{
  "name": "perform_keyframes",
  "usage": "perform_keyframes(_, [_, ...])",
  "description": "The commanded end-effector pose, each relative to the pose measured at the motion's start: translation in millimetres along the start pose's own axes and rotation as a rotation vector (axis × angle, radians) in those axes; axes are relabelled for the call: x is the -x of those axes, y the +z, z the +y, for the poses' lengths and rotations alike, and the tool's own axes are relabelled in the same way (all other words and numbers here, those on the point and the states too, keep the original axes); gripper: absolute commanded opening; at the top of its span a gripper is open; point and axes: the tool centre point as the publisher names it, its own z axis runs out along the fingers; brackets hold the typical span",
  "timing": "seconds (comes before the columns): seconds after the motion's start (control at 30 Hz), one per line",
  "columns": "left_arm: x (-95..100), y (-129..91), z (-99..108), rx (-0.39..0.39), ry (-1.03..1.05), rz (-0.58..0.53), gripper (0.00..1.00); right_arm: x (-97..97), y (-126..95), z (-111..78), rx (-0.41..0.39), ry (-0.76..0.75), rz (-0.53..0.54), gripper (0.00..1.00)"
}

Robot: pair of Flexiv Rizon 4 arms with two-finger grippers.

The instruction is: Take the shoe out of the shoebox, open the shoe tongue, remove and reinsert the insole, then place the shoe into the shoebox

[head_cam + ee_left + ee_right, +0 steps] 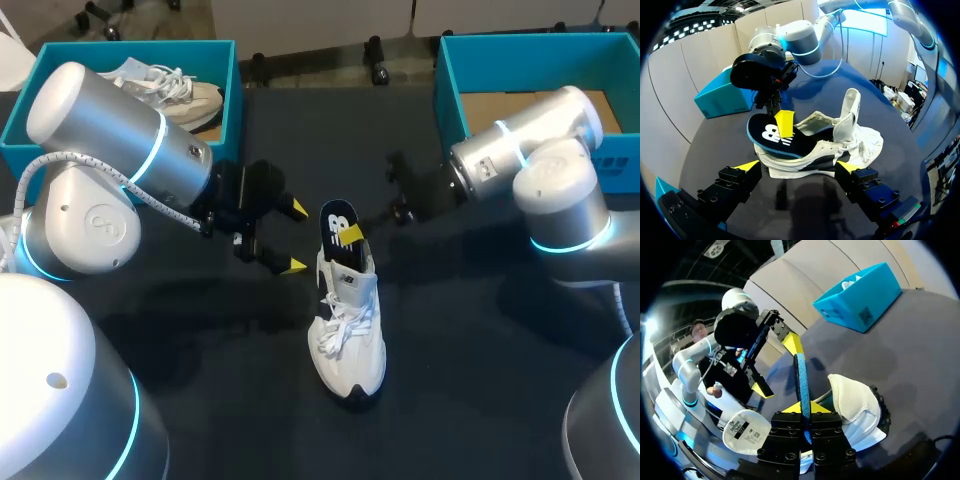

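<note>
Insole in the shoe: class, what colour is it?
The insole is dark navy, white mark, blue edge; clearest in the left wrist view.

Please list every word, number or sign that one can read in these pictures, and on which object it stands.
insole: a white logo, a brand mark; no plain word to quote.
shoe: a small dark "NB" logo on its tongue.
shoebox: a dark square code on its wall, too small to read.
No number is readable.
</note>
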Motion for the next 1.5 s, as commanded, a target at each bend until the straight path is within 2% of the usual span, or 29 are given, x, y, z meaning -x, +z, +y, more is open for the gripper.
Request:
perform_keyframes(0.03, [-0.8, -0.1, -0.5, 0.002, 0.0, -0.001, 1.0, 1.0, -0.1, -3.4, -0.032, 0.024, 0.006, 0.0])
perform_keyframes(0.23, [-0.8, -0.1, -0.5, 0.002, 0.0, -0.001, 1.0, -3.4, 4.7, -15.0, -0.07, 0.07, 0.016, 0.0])
perform_keyframes(0.37, [-0.8, -0.1, -0.5, 0.002, 0.0, -0.001, 1.0, -5.2, 5.6, -16.3, -0.068, 0.067, 0.011, 0.0])
perform_keyframes(0.63, [-0.8, -0.1, -0.5, 0.002, 0.0, -0.001, 1.0, -11.9, 1.8, 7.1, -0.065, -0.015, -0.049, 0.0])
perform_keyframes(0.8, [-0.8, -0.1, -0.5, 0.002, 0.0, -0.001, 1.0, -10.7, 2.7, 13.1, -0.055, -0.045, -0.059, 0.0])
perform_keyframes(0.83, [-0.8, -0.1, -0.5, 0.002, 0.0, -0.001, 1.0, -10.2, 3.3, 13.3, -0.056, -0.045, -0.057, 0.1])
perform_keyframes(0.87, [-0.8, -0.1, -0.5, 0.002, 0.0, -0.001, 1.0, -9.5, 4.1, 13.0, -0.061, -0.043, -0.05, 0.27])
perform_keyframes(1.03, [-0.8, -0.1, -0.5, 0.002, 0.0, -0.001, 1.0, -8.5, 4.7, 9.6, -0.093, -0.04, -0.053, 0.26])
perform_keyframes(1.13, [-0.8, -0.1, -0.5, 0.002, 0.0, -0.001, 1.0, -9.6, 2.7, 8.3, -0.112, -0.044, -0.067, 0.31])
perform_keyframes(1.5, [-0.8, -0.1, -0.5, 0.002, 0.0, -0.001, 1.0, -6.7, 1.0, 5.2, -0.247, -0.086, -0.113, 0.33])
